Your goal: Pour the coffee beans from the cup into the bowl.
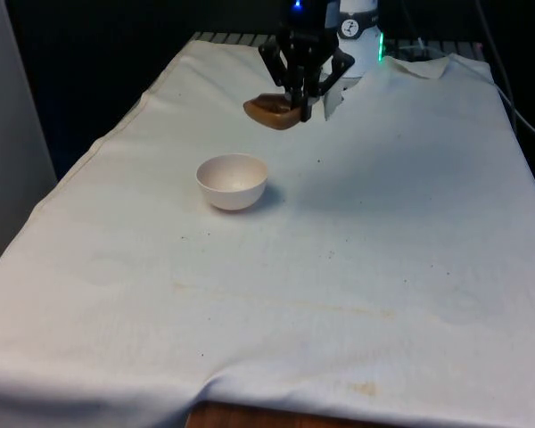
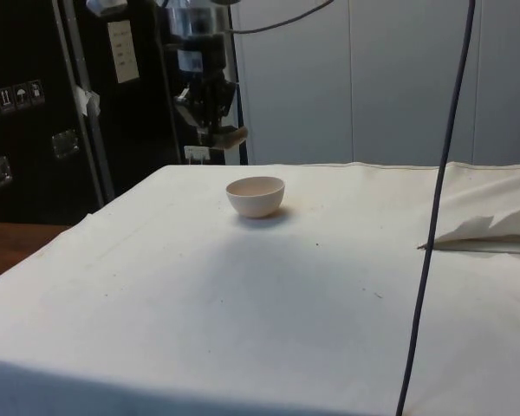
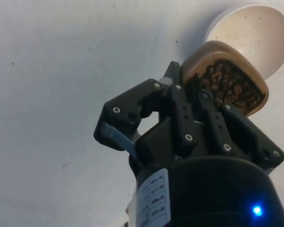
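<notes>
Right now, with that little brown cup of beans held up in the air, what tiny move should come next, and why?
Probably carry the brown wooden cup over the white round bowl before tipping. The black gripper holds it above the cloth, short of the bowl, and the coffee beans are in the cup, so pouring here would likely spill.

The black pincer (image 3: 199,101) has silver screws, a white printed label and angular linkages.
</notes>
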`<state>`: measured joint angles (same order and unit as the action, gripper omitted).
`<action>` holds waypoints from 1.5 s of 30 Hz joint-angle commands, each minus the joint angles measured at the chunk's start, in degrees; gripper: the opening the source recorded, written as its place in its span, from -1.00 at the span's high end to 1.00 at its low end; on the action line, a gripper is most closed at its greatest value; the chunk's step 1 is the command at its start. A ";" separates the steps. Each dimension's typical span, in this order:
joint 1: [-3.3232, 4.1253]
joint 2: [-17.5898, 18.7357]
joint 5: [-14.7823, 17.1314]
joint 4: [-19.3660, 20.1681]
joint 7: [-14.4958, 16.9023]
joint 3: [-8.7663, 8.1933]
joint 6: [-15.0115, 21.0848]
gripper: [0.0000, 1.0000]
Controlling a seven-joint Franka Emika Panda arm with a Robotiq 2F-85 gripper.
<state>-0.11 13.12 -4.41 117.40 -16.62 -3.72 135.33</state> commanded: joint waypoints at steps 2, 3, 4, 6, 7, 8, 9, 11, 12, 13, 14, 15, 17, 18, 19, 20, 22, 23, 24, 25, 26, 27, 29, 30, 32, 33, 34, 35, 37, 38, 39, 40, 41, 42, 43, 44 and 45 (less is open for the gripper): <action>-0.46 -0.46 3.04 0.97 2.75 -0.11 1.72 0.99; 0.00 0.00 1.15 0.17 1.09 -0.34 0.52 0.99; -0.46 -0.46 3.04 0.97 2.75 -0.11 1.72 0.99; -0.52 -0.52 4.87 1.43 4.53 -0.57 2.29 0.99; -0.52 -0.57 5.44 1.55 5.10 -0.74 2.46 0.99; -0.52 -0.63 6.02 1.78 5.73 -0.92 2.64 0.99; -0.57 -0.69 6.65 1.95 6.36 -1.09 2.81 0.99; -0.11 -0.29 6.07 1.55 6.07 -1.66 2.12 0.99; -0.57 -0.86 8.19 2.46 8.25 -1.72 3.04 0.99; -0.63 -0.92 8.65 2.64 8.88 -1.95 3.04 0.99; -0.63 -0.97 9.05 2.75 9.45 -2.18 3.04 0.99; -0.57 -1.03 9.40 2.92 9.97 -2.46 3.04 0.99; -0.69 -1.15 10.14 3.21 11.23 -2.98 2.98 0.99; -0.69 -1.20 10.83 3.44 12.26 -3.44 2.92 0.99; -0.74 -1.20 11.23 3.55 12.95 -3.67 2.92 0.99; -0.74 -1.20 11.23 3.55 12.95 -3.67 2.92 0.99; -0.80 -1.20 12.09 3.72 14.15 -4.13 2.92 0.99; -0.86 -1.20 12.61 3.78 14.84 -4.35 2.92 0.99; -0.92 -1.20 13.18 3.84 15.53 -4.64 2.92 0.99; -0.92 -1.15 13.75 3.90 16.27 -4.93 2.92 0.99; -0.97 -1.15 14.21 3.95 16.84 -5.16 2.92 0.99; -1.03 -1.09 15.36 3.95 18.28 -5.73 2.81 0.99; -0.63 -0.80 14.67 3.61 17.88 -6.19 2.23 0.99; -0.63 -0.80 15.18 3.67 18.51 -6.47 2.23 0.99; -1.09 -0.97 17.48 3.90 20.91 -6.59 2.69 0.99; -1.15 -0.92 18.11 3.90 21.60 -6.76 2.64 0.99; -1.15 -0.80 19.37 3.84 22.92 -7.16 2.58 0.99; -1.15 -0.80 20.11 3.78 23.61 -7.28 2.58 0.99; -1.20 -0.69 21.49 3.72 24.98 -7.56 2.52 0.99; -1.20 -0.63 22.23 3.67 25.73 -7.68 2.52 0.99; -0.86 -0.63 21.08 3.72 24.81 -8.08 2.23 0.99; -1.26 -0.63 22.98 3.67 26.47 -7.79 2.46 0.99; -1.26 -0.57 23.66 3.61 27.16 -7.91 2.46 0.99; -1.32 -0.52 24.47 3.55 27.90 -7.96 2.41 0.99; -1.38 -0.46 25.21 3.55 28.65 -8.08 2.35 0.99; -1.43 -0.34 26.70 3.44 30.08 -8.31 2.29 0.99; -1.43 -0.23 27.44 3.44 30.88 -8.48 2.23 0.99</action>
<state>-1.15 12.83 22.06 121.01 13.52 -12.61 137.57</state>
